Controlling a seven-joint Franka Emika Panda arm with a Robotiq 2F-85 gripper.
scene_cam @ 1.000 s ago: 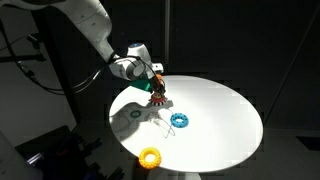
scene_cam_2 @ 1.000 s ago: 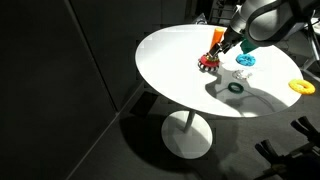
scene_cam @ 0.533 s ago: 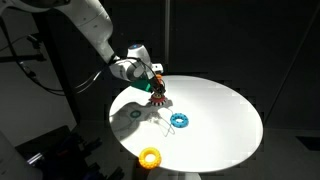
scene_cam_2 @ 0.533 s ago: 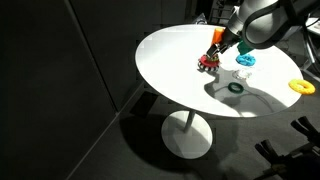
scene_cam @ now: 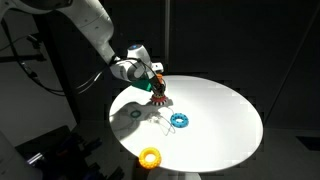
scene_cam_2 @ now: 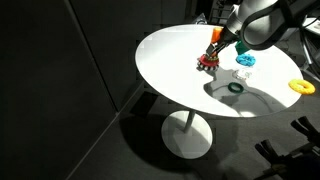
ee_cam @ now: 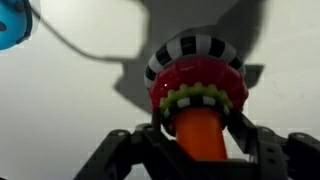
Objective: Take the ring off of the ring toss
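Observation:
The red ring [ee_cam: 197,80] with its scalloped rim sits on the orange peg of the ring toss [ee_cam: 195,140], below a green toothed ring [ee_cam: 200,101] and above a black-and-white striped piece [ee_cam: 192,48]. My gripper [ee_cam: 197,122] is closing on the peg just behind the rings, with dark fingers [ee_cam: 148,140] on both sides. In both exterior views the gripper [scene_cam: 155,88] [scene_cam_2: 213,48] is around the peg [scene_cam: 156,82] [scene_cam_2: 216,38], and the red ring [scene_cam: 159,98] [scene_cam_2: 208,62] is at its lower end by the table top.
The round white table [scene_cam: 225,110] [scene_cam_2: 165,60] carries a blue toothed ring [scene_cam: 179,120] [scene_cam_2: 245,61] [ee_cam: 12,25], a yellow-orange ring [scene_cam: 150,156] [scene_cam_2: 299,86] near the rim, and a dark ring [scene_cam_2: 235,87]. Dark surroundings lie beyond the table's edge.

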